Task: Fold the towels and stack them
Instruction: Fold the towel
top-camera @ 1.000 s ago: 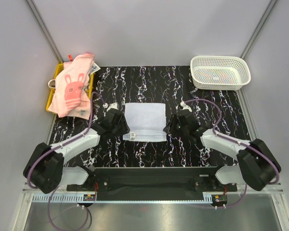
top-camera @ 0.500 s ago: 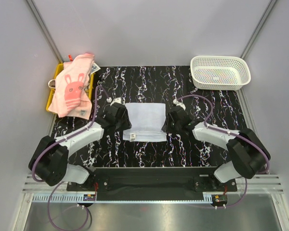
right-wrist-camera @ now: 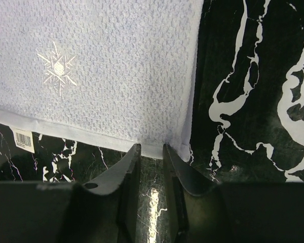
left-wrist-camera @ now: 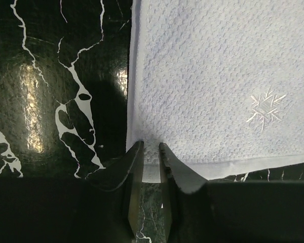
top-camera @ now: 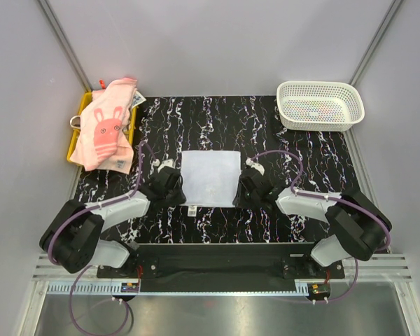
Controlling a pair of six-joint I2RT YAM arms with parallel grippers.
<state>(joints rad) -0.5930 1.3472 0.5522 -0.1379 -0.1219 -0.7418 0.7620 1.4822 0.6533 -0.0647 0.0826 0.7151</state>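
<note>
A: Where is the pale towel?
B: Flat in the middle of the black marbled bench, between the two arms. Its stitched snowflake faces up, and a barcode label sticks out from the near hem.
A: And the left fingers?
B: Down at its near left corner, tips on the bench, drawn close with only a narrow slot between them. The hem lies flat beneath that slot, so they are not pinching the pale towel's edge.
A: The right fingers?
B: The mirror of that. They are at the near right corner, nearly together, with the hem loose between them just inside the corner.
A: Any other cloth about?
B: A pink towel with a rabbit face, draped over the yellow tray at the far left, its lower end hanging onto the bench. Something patterned shows at its far edge, too small to tell.
A: And the far right?
B: A white lattice basket, well apart from both arms. Faint colours show through its floor, but I cannot tell what they are
</note>
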